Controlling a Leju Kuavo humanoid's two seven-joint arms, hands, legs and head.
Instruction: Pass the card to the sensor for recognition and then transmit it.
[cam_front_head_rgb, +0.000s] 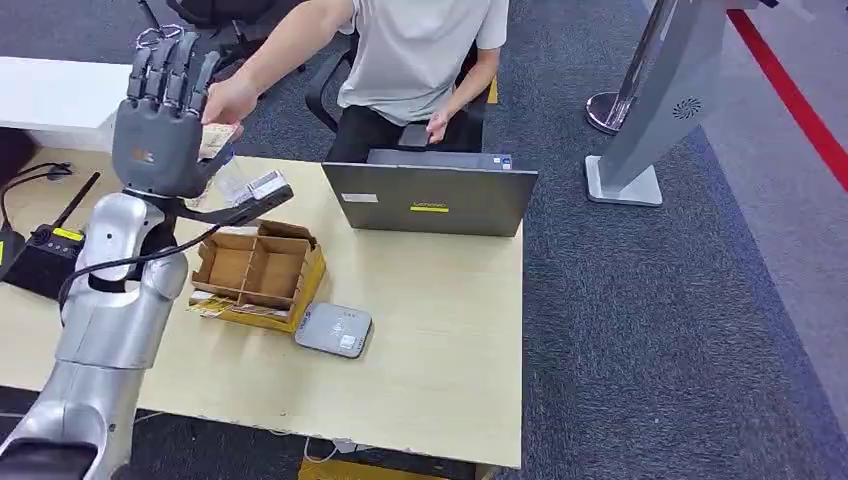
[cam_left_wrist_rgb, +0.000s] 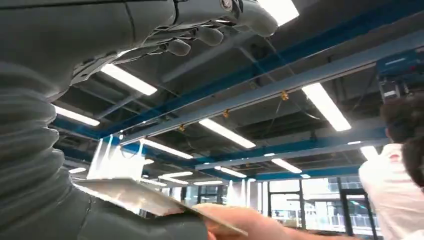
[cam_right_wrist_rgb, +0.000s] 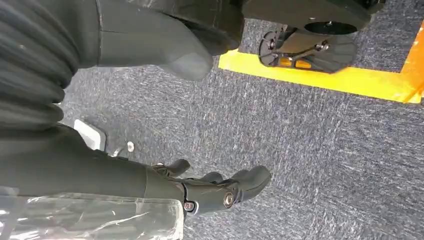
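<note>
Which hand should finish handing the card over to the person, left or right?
Left. The left hand is raised over the table with the card at the person's hand. The right hand hangs toward the carpet, holding nothing.

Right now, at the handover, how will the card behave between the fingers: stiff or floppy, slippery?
The card looks thin and flat, jutting out unsupported without drooping, so probably stiff and light. Its glossy face suggests it could slide between the left hand and the person's hand. Its thin edge may be awkward to pinch.
</note>
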